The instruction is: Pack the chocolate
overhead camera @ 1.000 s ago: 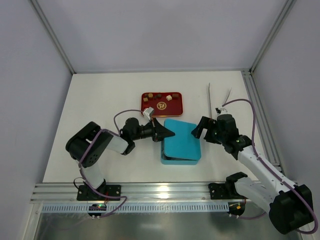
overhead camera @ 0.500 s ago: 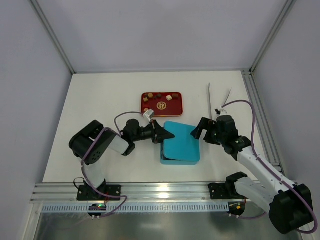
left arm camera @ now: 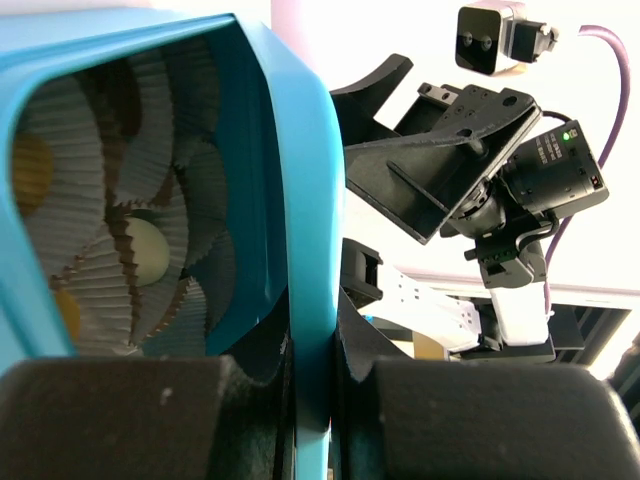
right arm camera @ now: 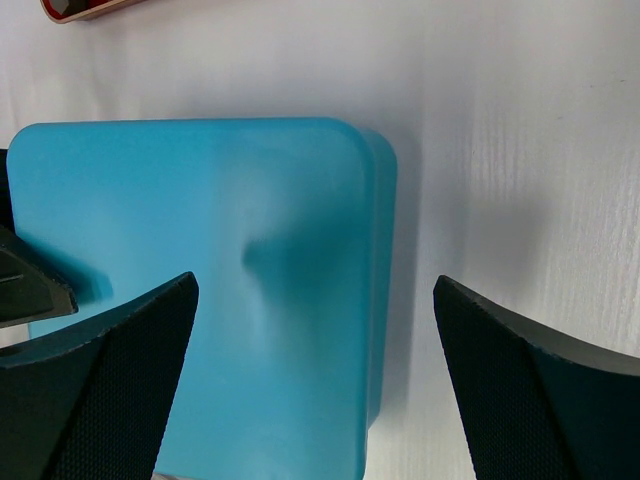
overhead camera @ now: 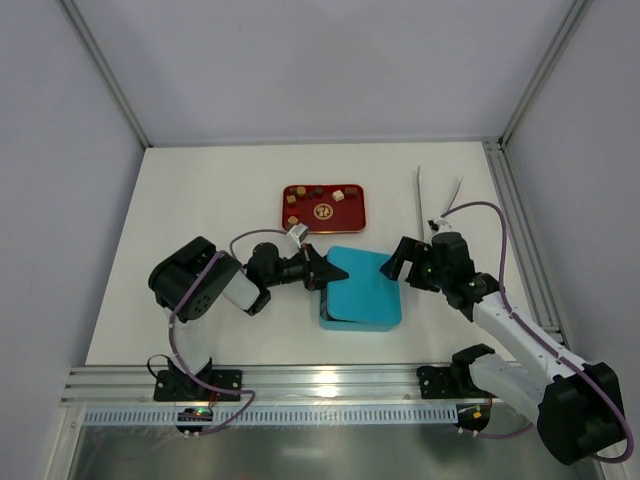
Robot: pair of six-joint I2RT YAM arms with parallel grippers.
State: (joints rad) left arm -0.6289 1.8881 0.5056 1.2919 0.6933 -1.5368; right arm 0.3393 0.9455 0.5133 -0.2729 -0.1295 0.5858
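Covering the paper cups [left arm camera: 150,250], blue lid [right arm camera: 200,250] pinched by left gripper [left arm camera: 312,385]

Left claw [overhead camera: 322,270] pinched nearly closed, pointing right; right claw [overhead camera: 396,262] spread wide, facing it

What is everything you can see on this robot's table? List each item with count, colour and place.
chocolate: roughly eight, tan to dark brown, on red tray
red tray: one, red, far centre
blue box: one, turquoise, near centre
lid: one, turquoise, on box, askew
paper cups: several, white, inside box
thin sticks: two, pale, far right
left end effector: one, black, shut on lid's edge
right end effector: one, black, open over box
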